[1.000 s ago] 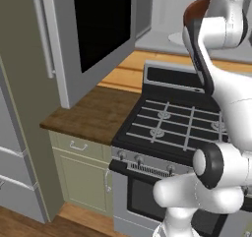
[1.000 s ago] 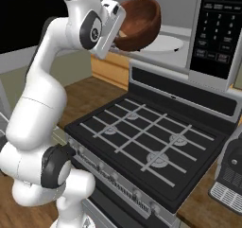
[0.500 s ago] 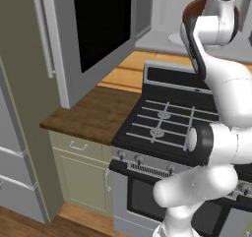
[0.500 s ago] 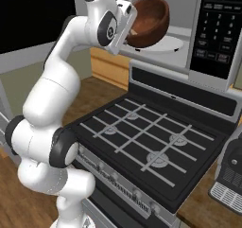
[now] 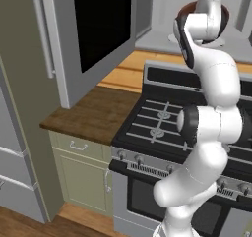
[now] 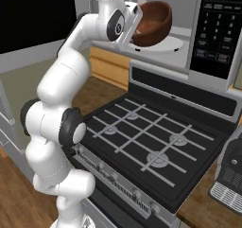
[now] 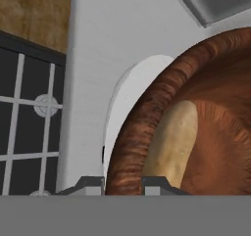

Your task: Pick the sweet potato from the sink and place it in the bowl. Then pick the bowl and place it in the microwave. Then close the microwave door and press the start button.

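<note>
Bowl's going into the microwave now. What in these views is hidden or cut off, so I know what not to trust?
- Sweet potato: hand view, a pale patch inside the bowl; lower end hidden by the gripper.
- Hand: hand view, only the fingertips show, straddling the bowl's rim.
- Turntable plate: right base view, mostly behind the bowl.
- Microwave door: left base view, top cut off.

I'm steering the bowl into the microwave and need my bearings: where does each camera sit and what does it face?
Left base view: behind the arm's left, facing the stove and open microwave door; arm at right.
Right base view: behind its right, facing stove, microwave, turntable plate; arm at left.
Hand view: on the claw, its tips astride the rim of the bowl, sweet potato inside.
Both base views share stove, arm and bowl.
</note>
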